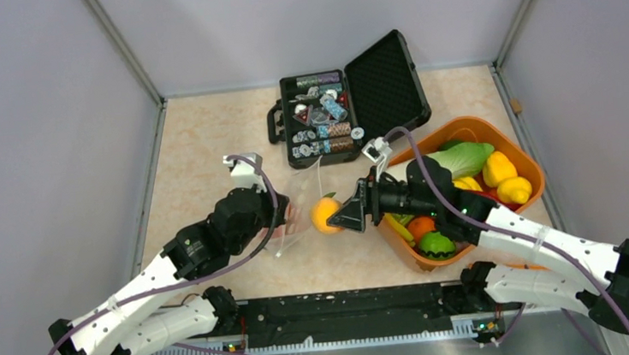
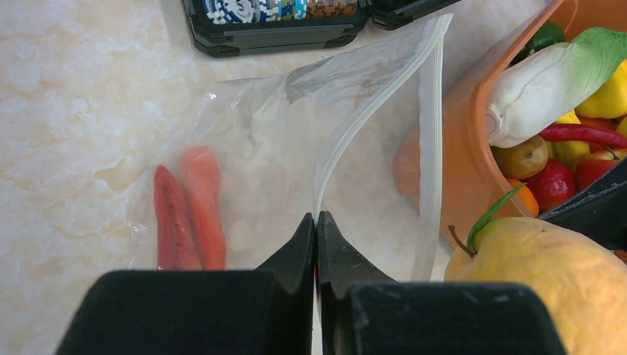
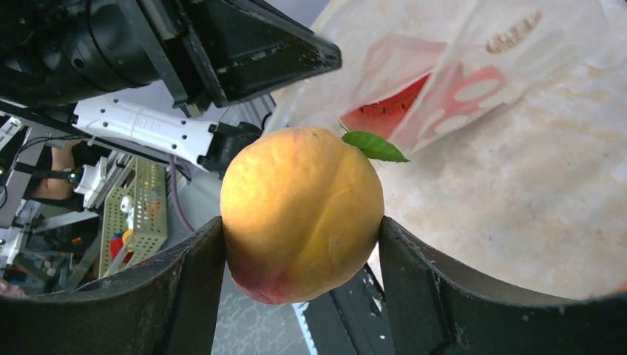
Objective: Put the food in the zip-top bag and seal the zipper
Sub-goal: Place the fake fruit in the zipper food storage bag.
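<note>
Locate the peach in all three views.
Top external: peach at centre, left of the orange tub.
Left wrist: peach in bottom right corner.
Right wrist: peach at centre, gripped by the right hand.
Shared landmark: zip-top bag, beside the peach.

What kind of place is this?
Probably a robotics lab test cell: grey panels enclose the table, a left arm and right arm stand at its edge, and the props are toy food in an orange tub.
</note>
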Tool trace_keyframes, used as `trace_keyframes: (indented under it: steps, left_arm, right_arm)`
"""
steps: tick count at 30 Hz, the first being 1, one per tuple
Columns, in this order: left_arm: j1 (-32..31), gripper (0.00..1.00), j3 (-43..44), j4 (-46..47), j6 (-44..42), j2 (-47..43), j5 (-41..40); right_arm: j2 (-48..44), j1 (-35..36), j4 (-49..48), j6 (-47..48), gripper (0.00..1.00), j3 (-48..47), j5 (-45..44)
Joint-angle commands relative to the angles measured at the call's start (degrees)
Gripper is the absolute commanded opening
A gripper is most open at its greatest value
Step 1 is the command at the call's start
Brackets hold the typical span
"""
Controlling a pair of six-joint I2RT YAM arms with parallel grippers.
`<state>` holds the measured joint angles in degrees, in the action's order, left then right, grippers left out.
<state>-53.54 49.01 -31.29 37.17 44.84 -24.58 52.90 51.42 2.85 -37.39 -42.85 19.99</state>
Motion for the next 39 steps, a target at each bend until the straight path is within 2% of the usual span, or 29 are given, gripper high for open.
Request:
trace_keyframes:
  steps: [1,8,13,20,24,32,39]
  left_arm:
    - [0.2,0.0,0.3,1.6,-1.5,-0.1,1.6]
    - [0.2,0.0,0.3,1.8,-1.9,0.2,2.3]
    - [0.2,0.0,0.4,1.9,-2.1,0.1,2.7]
    - [0.2,0.0,0.4,2.1,-2.3,-0.2,3.2]
    - [0.2,0.0,0.7,2.3,-2.5,-0.1,3.7]
    - [0.2,0.0,1.1,3.5,-3.1,0.1,5.8]
    - [0.2,0.0,2.0,4.5,-4.7,1.0,9.4]
  right_arm:
    - [3.3,3.0,-6.0,2.7,0.21,-5.6,-2.8]
    - [6.8,4.9,-8.0,2.6,0.23,-8.1,-4.0]
    - [11.0,5.6,1.3,5.3,0.23,-12.6,-12.3]
    - [14.1,6.3,6.3,5.2,0.23,-14.7,-19.4]
    - [15.6,7.3,13.2,5.3,0.23,-17.2,-28.9]
    - [16.3,10.7,14.9,6.8,0.24,-18.5,-40.2]
    - [18.7,10.9,9.7,9.9,0.26,-18.0,-34.8]
